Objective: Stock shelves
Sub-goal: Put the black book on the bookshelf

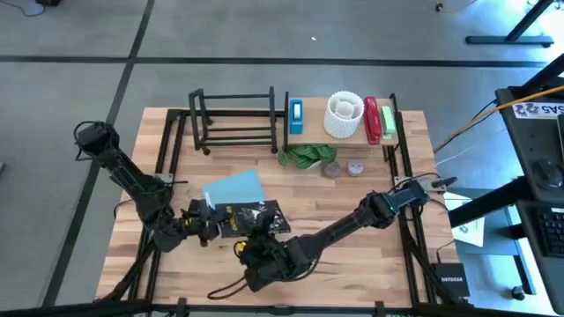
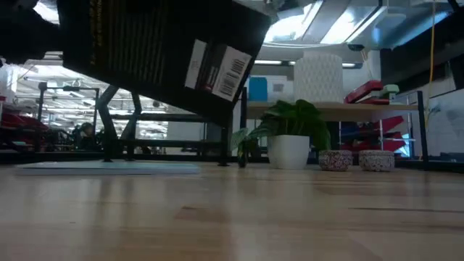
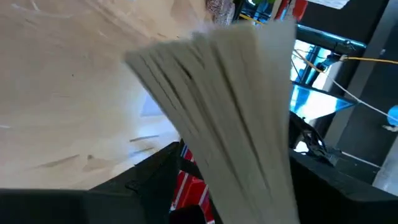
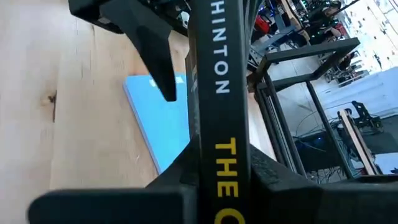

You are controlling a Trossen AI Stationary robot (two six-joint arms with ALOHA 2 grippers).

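A black book (image 1: 253, 217) with a barcode on its cover (image 2: 217, 69) hangs tilted above the table's near middle, held in my right gripper. My left gripper (image 1: 210, 225) is open around its left side and my right gripper (image 1: 257, 241) is shut on its spine side. A light blue book (image 1: 234, 188) lies flat on the table just beyond it. The black open-frame rack (image 1: 233, 119) stands at the far left. The light-wood shelf board (image 1: 344, 139) stands at the far right. My left gripper has the black book's fanned page edges (image 3: 217, 124) between its two fingers, coming level from the table's left. My right gripper pinches the book at its lettered spine (image 4: 217, 168), one finger (image 4: 168, 186) on each cover, coming from the table's near right. The fingers lie across the spine. The book is lifted clear of the table and tilted.
On the shelf board stand a blue box (image 1: 295, 115), a white ribbed vase (image 1: 344, 114), a red stapler (image 1: 372, 119) and a green item (image 1: 388, 123). A potted plant (image 1: 304, 157) and two small pots (image 1: 331, 169) (image 1: 356, 166) sit before it.
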